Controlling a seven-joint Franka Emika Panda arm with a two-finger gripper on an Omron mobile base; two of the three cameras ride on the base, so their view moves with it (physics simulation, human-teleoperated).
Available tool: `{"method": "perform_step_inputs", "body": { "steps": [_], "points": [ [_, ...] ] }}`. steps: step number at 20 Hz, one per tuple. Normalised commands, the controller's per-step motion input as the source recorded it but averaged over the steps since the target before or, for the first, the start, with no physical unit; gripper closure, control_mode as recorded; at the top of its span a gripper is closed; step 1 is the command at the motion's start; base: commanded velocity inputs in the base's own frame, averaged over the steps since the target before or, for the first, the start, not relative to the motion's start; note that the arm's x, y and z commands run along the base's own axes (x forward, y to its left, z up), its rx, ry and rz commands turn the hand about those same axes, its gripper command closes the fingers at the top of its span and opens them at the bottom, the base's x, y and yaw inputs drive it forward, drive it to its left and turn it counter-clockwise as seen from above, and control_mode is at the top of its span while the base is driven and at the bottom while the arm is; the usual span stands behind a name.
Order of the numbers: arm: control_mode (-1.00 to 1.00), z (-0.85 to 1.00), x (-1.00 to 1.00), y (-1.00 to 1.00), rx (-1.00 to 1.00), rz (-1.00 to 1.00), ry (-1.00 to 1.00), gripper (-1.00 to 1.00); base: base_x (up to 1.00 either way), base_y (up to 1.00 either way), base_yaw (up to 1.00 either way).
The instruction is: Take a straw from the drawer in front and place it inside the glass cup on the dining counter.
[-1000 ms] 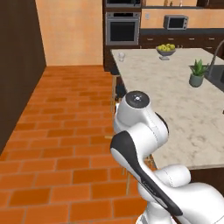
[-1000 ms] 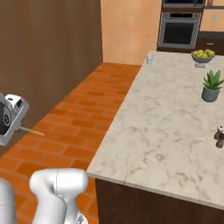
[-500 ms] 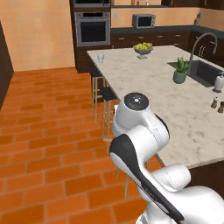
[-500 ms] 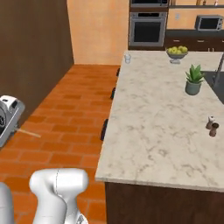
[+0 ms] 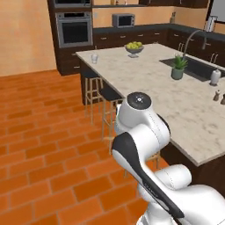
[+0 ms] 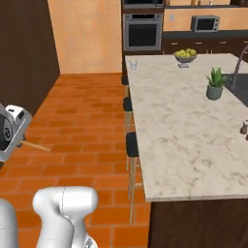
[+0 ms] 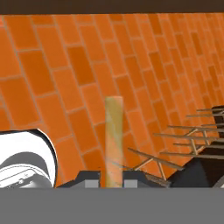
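Claw (image 7: 113,181) clamped on the straw (image 7: 113,140) over brick floor (image 7: 65,65), glass cup (image 5: 94,58) on the dining counter (image 5: 149,83)

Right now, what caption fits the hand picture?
The hand holds a straw upright over the orange brick floor.

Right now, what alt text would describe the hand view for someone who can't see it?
A thin tan straw stands up between the claw's two dark fingertips, above an orange brick floor. Wooden stool legs show at lower right.
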Motion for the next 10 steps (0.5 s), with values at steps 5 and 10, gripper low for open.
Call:
{"method": "perform_step_inputs", "body": {
  "steps": [5, 10],
  "points": [
    [1.00, 0.00, 0.00, 0.00, 0.00, 0.00, 0.00, 1.00, 0.78, 1.00, -0.24],
    [1.00, 0.00, 0.00, 0.00, 0.00, 0.00, 0.00, 1.00, 0.98, 1.00, -0.32]
  ]
}}
